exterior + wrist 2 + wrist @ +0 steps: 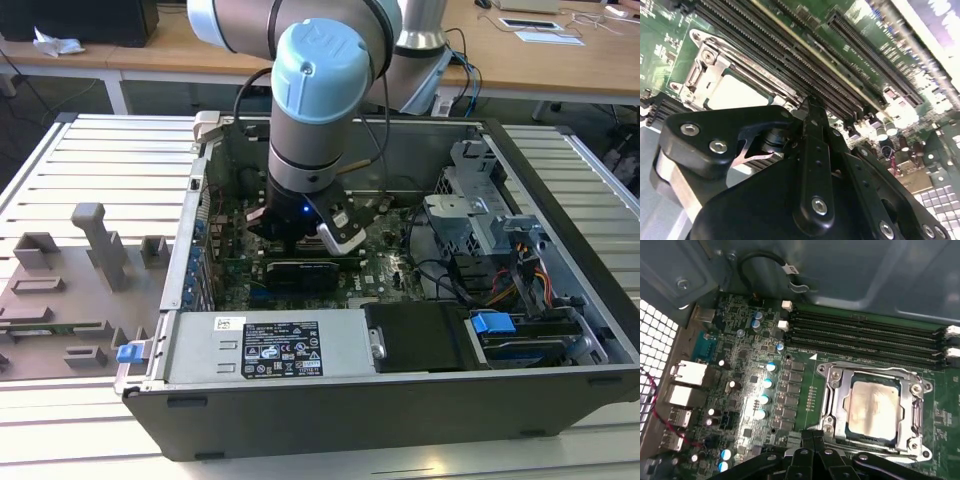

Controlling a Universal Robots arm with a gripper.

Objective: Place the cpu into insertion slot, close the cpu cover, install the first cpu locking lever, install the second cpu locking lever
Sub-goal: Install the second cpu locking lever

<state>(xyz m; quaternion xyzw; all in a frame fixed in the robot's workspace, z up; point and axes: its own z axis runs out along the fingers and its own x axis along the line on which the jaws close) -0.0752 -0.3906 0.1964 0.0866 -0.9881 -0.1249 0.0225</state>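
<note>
Arm reached down from above into the open computer case (560, 395), wrist pointing roughly straight down at the motherboard (747, 390), seen in the exterior view. Gripper (812, 436) hovered low over the board, just beside the socket edge; its fingers were pressed together with nothing between them. The cpu (874, 407) sat flat in the insertion slot, pale metal top exposed. The cpu cover (912, 407) lay down around it, framing the chip through its open window. Memory slots (865, 337) ran alongside the socket. State of the locking levers could not be judged.
</note>
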